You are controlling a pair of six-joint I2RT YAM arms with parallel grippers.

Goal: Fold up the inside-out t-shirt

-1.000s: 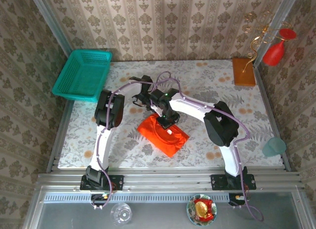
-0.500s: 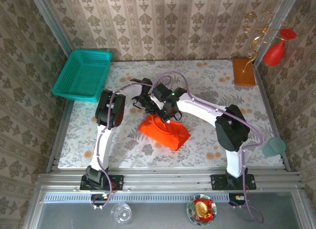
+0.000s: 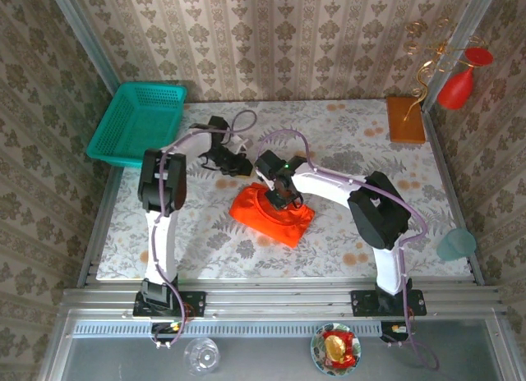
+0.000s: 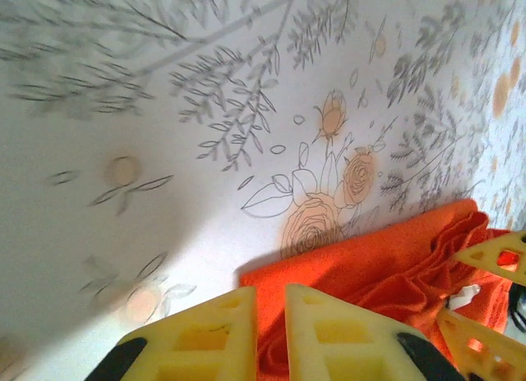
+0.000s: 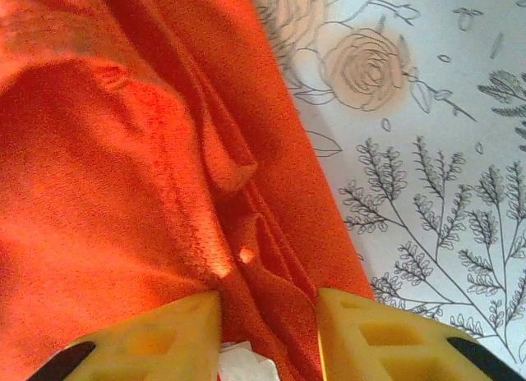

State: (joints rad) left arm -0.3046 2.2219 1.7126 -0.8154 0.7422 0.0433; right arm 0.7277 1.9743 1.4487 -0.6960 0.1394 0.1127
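The inside-out t-shirt (image 3: 267, 221) lies as a compact folded bundle mid-surface (image 3: 370, 151). Over its far edge the right tool (image 5: 267, 311) has just parted its jaws and grips nothing. Beyond it the left tool (image 4: 269, 303), barely ajar and empty, has backed off the cloth, so this fold looks released.

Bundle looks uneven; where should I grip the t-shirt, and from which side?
On the t-shirt, probably the raised ridge of doubled cloth beside its edge, from straight above: it stands proud of the flat bundle, and the right hand hangs open astride it.
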